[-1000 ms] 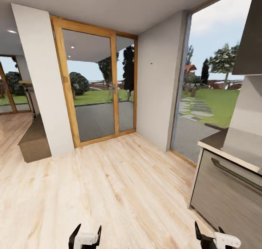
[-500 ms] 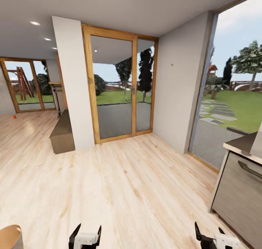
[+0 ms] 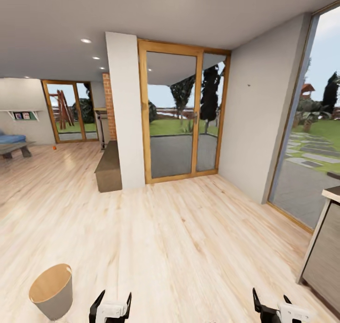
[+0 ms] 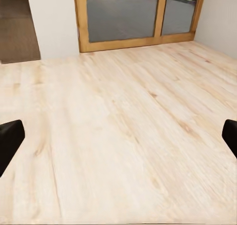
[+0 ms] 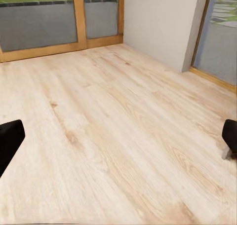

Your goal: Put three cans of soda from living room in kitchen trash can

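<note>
Head view: tash can [image 3: 52, 291] seen standing upright on wood floor [image 3: 179, 238], just beside left gripper [image 3: 111, 308]. Far off in living room, tiny orange speck [image 3: 54, 147] on floor, possibly soda can, too small to be told. Left gripper and right gripper [image 3: 276, 309] both with jaws spread, nothing held. Cans judged light, rigid, smooth-sided, dentable; best taken mid-body, across width.
</note>
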Controlling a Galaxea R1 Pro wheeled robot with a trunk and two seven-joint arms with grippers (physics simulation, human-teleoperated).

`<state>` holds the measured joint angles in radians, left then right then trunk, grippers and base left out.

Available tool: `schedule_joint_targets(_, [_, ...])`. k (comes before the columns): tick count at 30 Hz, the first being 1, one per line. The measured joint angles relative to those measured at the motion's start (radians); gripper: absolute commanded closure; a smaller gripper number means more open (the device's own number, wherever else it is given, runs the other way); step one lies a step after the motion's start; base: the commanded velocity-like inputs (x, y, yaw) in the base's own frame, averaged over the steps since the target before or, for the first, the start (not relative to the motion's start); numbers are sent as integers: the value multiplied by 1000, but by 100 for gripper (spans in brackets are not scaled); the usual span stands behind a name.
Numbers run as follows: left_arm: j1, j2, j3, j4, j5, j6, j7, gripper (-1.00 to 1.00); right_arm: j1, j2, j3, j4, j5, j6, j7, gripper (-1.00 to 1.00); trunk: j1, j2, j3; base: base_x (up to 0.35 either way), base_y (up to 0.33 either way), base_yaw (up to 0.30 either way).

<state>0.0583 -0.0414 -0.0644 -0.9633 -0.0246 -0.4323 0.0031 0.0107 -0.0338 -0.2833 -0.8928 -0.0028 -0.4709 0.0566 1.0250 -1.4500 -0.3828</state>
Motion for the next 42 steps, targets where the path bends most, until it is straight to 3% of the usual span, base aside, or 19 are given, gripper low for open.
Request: schedule_joint_targets(42, [0,0,0,0,0,1,0,-100,-2,0,3,32,4,0,-1,-100,0,0,25,-16,-70,253])
